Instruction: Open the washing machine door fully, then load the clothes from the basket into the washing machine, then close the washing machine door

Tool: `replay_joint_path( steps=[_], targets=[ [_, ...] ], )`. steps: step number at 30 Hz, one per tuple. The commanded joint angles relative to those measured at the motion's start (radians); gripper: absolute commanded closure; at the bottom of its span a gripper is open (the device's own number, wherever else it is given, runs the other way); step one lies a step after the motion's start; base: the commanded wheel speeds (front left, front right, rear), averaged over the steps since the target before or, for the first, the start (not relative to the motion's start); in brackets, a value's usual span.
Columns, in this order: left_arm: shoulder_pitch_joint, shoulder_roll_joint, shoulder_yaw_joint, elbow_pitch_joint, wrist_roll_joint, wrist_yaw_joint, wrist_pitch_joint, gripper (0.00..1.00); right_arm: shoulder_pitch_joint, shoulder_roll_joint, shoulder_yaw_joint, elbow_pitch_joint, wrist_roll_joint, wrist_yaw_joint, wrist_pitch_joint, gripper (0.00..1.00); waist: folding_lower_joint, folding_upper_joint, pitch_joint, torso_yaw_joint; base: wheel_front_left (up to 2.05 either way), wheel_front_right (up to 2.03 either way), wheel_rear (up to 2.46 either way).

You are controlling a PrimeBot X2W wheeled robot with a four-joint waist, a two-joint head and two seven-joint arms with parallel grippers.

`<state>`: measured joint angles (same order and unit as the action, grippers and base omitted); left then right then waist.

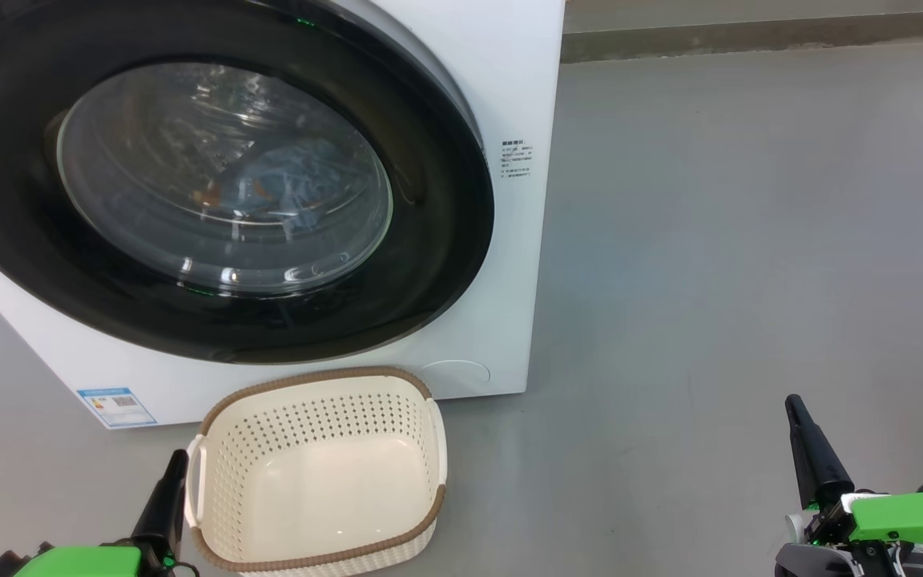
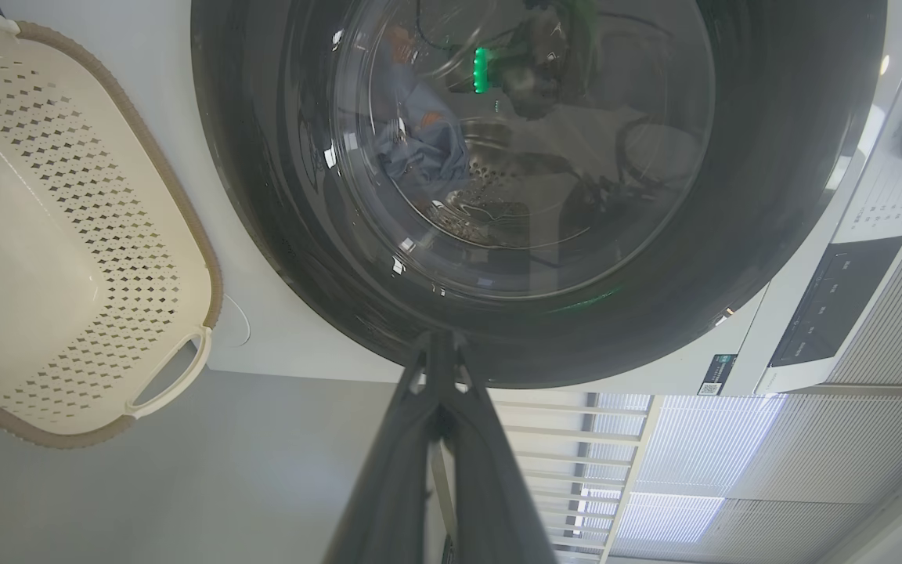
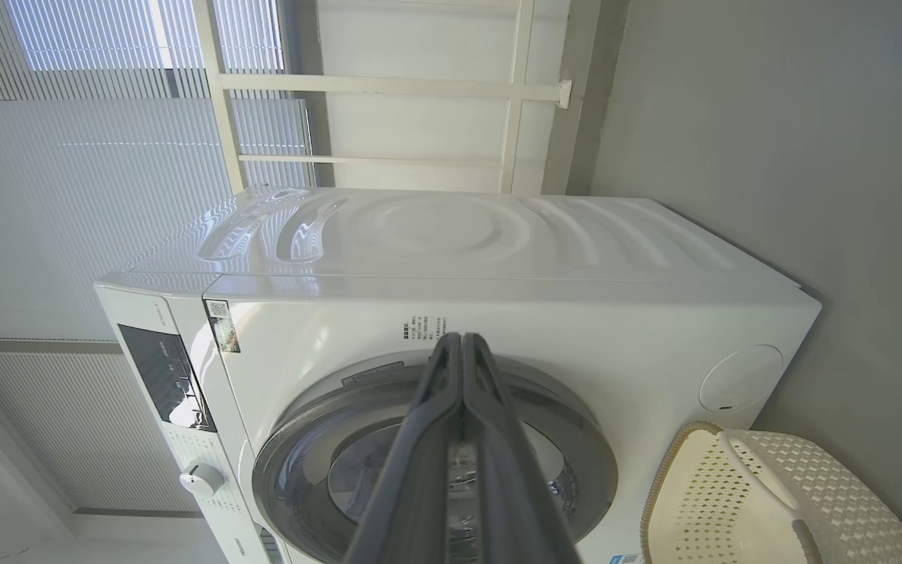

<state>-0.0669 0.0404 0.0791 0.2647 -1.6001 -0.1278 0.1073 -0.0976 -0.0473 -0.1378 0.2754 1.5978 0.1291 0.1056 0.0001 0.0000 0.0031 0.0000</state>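
A white front-loading washing machine (image 1: 519,240) stands on a smooth grey floor (image 1: 710,240). Its glossy black washing machine door (image 1: 29,240) is shut, so the task looks complete. The cream perforated basket (image 1: 317,375) sits empty on the floor just before the machine, placed for a short carry. The clothes (image 1: 285,184), light blue with orange patches, lie inside the drum behind the glass. The left hand (image 1: 180,457), beside the basket, and the right hand (image 1: 793,403), well apart, are both closed on nothing, apparently parked. Pale window blinds (image 3: 67,196) hang behind the machine.

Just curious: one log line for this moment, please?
washing machine door: closed; clothes: inside drum; basket: empty; left gripper: shut; right gripper: shut
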Motion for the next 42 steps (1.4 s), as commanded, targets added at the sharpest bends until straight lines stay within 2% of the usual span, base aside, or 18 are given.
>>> replay_joint_path(
  steps=[1,42],
  targets=[
    [-0.041,0.010,0.035,-0.020,-0.008,-0.003,0.006,1.00,-0.010,-0.003,0.023,-0.031,0.010,0.002,0.008,1.00,-0.0001,0.0000,0.000,0.000,0.00,0.00,0.00],
    [-0.041,0.010,0.035,-0.020,-0.008,-0.003,0.006,1.00,-0.010,-0.003,0.023,-0.031,0.010,0.002,0.008,1.00,-0.0001,0.0000,0.000,0.000,0.00,0.00,0.00]
  ],
)
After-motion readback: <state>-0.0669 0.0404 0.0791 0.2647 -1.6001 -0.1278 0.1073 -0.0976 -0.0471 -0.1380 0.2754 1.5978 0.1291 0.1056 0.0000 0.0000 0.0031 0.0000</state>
